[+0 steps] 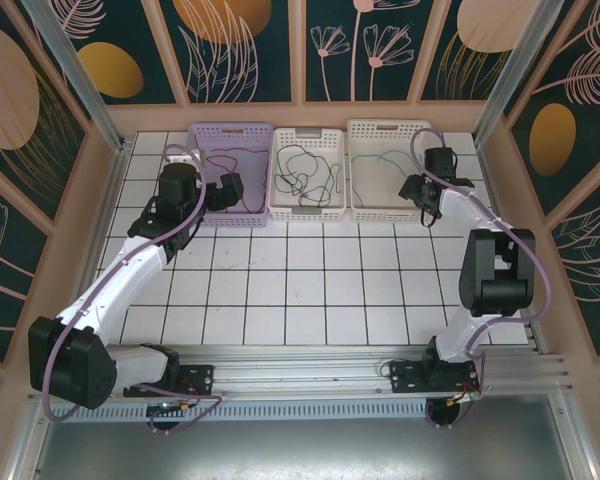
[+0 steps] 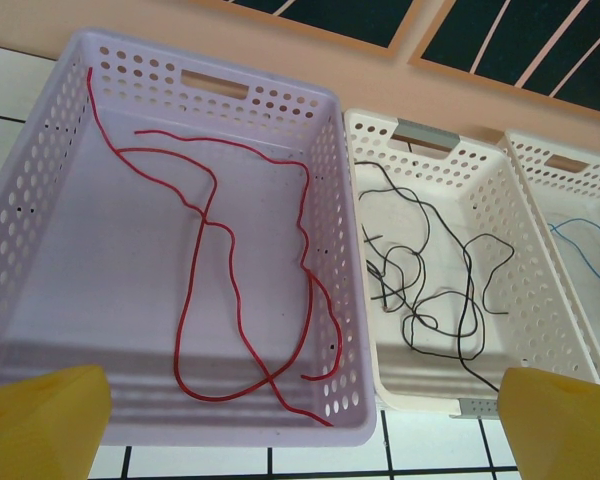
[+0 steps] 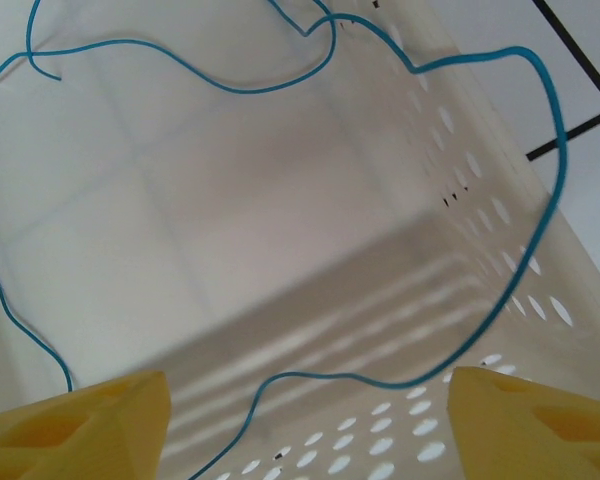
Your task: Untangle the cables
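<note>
Red cable (image 2: 208, 215) lies in loose loops in the purple basket (image 2: 180, 425) on the left. Thin black cables (image 2: 420, 290) sit tangled in the middle white basket (image 2: 420, 395). A blue cable (image 3: 321, 375) curls over the floor of the right white basket (image 3: 480, 200). My left gripper (image 2: 300, 430) hovers over the purple basket's near edge (image 1: 230, 215), open wide and holding nothing. My right gripper (image 3: 310, 420) is low inside the right basket (image 1: 388, 212). It is open, and a stretch of the blue cable runs between its yellow fingertips (image 3: 90, 425) without being pinched.
The three baskets stand side by side against the back wall of the white tiled table (image 1: 310, 280). Patterned walls and aluminium posts close in the sides. Thick purple cables run along both arms (image 1: 130, 270).
</note>
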Tool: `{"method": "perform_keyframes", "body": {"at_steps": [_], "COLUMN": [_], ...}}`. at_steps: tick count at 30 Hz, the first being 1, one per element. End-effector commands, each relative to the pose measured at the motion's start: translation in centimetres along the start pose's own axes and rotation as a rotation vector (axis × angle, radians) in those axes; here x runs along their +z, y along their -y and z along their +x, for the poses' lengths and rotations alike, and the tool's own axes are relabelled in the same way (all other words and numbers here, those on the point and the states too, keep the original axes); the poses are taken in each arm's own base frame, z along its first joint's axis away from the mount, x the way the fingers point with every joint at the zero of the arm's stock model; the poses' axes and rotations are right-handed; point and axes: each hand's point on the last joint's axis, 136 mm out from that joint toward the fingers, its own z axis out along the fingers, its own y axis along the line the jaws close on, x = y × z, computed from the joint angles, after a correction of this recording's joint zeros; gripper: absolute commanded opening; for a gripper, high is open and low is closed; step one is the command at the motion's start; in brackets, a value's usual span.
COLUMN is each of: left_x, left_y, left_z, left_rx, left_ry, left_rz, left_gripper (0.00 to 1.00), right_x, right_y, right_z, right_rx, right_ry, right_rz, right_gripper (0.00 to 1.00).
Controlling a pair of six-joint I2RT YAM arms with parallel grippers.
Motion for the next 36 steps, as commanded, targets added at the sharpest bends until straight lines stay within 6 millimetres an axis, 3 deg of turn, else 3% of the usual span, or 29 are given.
{"method": "perform_keyframes", "body": {"at_steps": [1,9,12,17,21,25,28,36], "left_x": [0.2,0.3,0.3,0.3,0.4,0.6,0.6,0.6], "left_y": [0.6,0.6,0.6,0.6,0.7,0.7,0.7,0.8], "left_z": [-0.6,-0.5,-0.4,-0.4,-0.4,-0.2,-0.1,-0.1], "left_rx": [0.003,0.006,0.006,0.008,0.008,0.007,0.007,0.008], "left_ry": [0.011,0.008,0.005,0.004,0.001,-0.009,-0.010,-0.011], "left_rz": [0.022,0.022,0.023,0.023,0.028,0.030,0.031,0.032], "left_gripper": [0.99,0.98,0.99,0.99,0.98,0.99,0.99,0.99], "right_x": [0.6,1.5,1.7,1.8,-0.1,-3.0,-4.5,-5.0], "right_y": [-0.7,-0.8,-0.9,-1.0,-2.0,-2.3,-1.3,2.6], "right_z": [-0.9,-1.0,-0.9,-1.1,-2.7,-4.7,-5.7,-6.7], "right_rx": [0.005,-0.010,-0.011,-0.011,-0.017,-0.009,0.008,0.142], "right_ry": [0.001,-0.008,-0.013,-0.010,0.055,0.141,0.196,0.212], "right_rz": [-0.028,-0.022,-0.023,-0.025,-0.051,-0.064,-0.030,-0.044], "right_gripper": [0.69,0.48,0.34,0.23,0.29,0.49,0.61,0.67]}}
